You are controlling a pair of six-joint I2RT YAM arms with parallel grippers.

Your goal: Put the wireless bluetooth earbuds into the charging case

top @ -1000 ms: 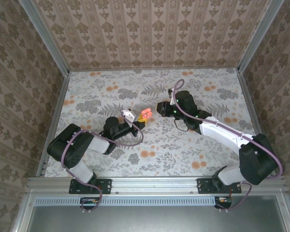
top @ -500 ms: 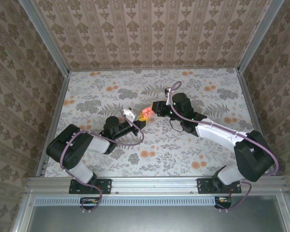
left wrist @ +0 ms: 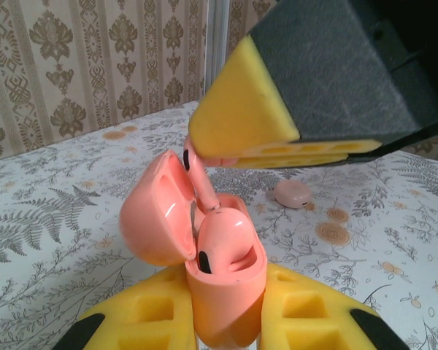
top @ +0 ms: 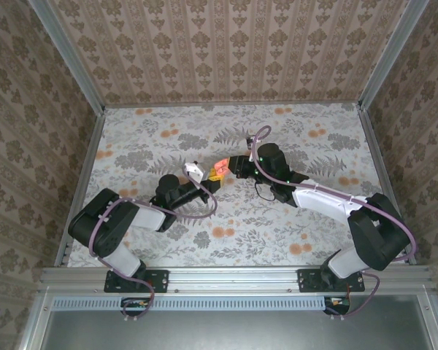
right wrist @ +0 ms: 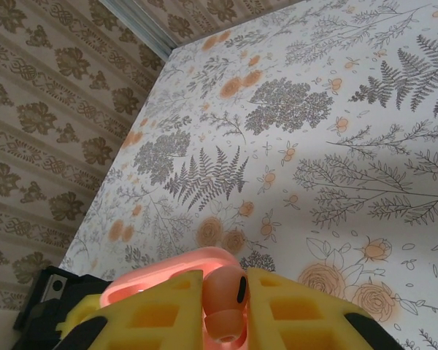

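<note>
Left wrist | left tool [left wrist: 226,317] clamps glossy rounded case [left wrist: 223,299] | right tool [right wrist: 228,321] pinches smooth earbud [left wrist: 199,179] at case's 12 o'clock

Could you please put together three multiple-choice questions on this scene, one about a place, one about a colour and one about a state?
1. Where is the charging case?
A. Flat on the table by the far wall.
B. Between the left gripper's fingers.
C. On the rail by the arm bases.

2. What colour are the finger pads?
A. Blue.
B. White.
C. Yellow.

3. How is the case's lid?
A. Hinged open.
B. Snapped shut.
C. Lying apart on the table.

Answers:
1 B: the left wrist view shows the case clamped between those fingers, while the right gripper pinches the second earbud.
2 C: both wrist views show yellow pads.
3 A: the lid leans back, showing the seated earbud.
</note>
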